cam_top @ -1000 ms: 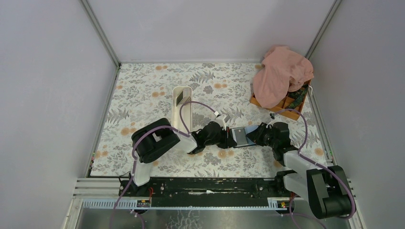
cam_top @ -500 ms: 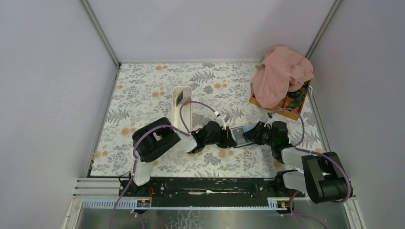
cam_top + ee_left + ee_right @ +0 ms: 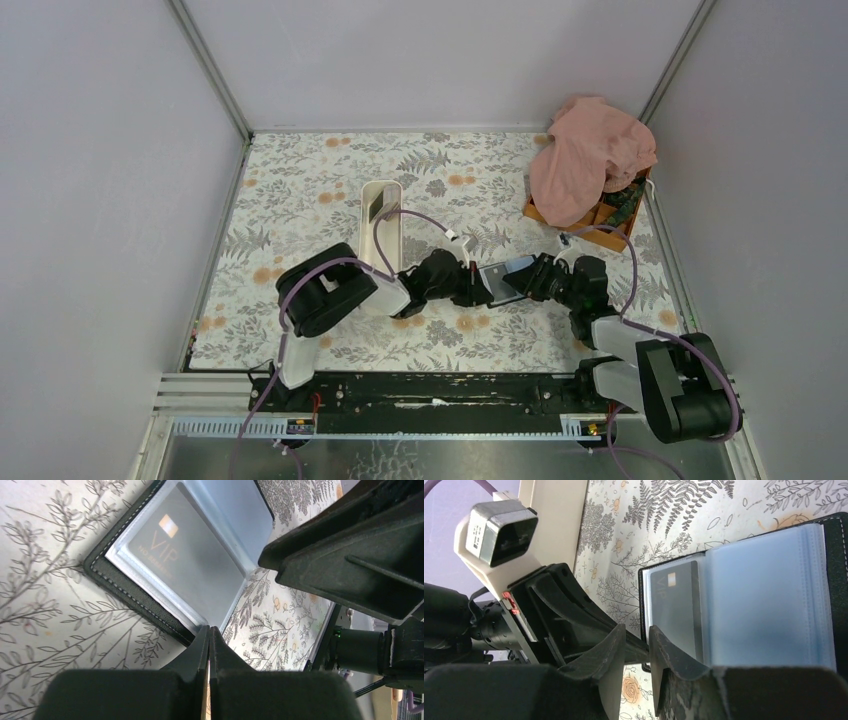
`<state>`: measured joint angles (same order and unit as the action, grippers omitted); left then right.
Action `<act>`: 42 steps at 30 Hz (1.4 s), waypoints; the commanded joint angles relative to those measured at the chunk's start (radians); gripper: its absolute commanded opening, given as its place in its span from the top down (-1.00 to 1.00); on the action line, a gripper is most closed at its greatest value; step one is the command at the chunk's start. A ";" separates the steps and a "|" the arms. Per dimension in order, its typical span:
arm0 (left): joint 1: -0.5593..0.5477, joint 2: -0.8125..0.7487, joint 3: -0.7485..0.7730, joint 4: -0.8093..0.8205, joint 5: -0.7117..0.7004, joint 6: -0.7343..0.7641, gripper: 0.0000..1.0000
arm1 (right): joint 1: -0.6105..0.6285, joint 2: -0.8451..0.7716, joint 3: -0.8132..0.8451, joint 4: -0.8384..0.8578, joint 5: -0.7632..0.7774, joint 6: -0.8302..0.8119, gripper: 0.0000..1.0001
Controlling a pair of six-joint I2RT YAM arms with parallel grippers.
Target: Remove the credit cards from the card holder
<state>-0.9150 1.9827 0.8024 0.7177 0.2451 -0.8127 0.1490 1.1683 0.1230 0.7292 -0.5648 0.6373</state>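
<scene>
Card holder (image 3: 503, 280) lies open between left tool (image 3: 209, 630), clenched at its edge, and right tool (image 3: 636, 630), narrowly parted.

The card holder (image 3: 769, 595) had matt black stitched edging and glossy, clear plastic sleeves. Its dark card (image 3: 676, 610) looked smooth. At upper right, pink cloth (image 3: 590, 150) lay crumpled.
</scene>
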 commanded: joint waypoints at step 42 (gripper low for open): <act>0.099 -0.096 0.055 -0.223 0.012 0.169 0.95 | 0.017 0.231 0.135 0.018 -0.021 -0.001 -0.17</act>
<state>-0.8227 1.8515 0.8101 0.5529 0.2646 -0.7021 0.1497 1.3739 0.2276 0.6960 -0.5667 0.6353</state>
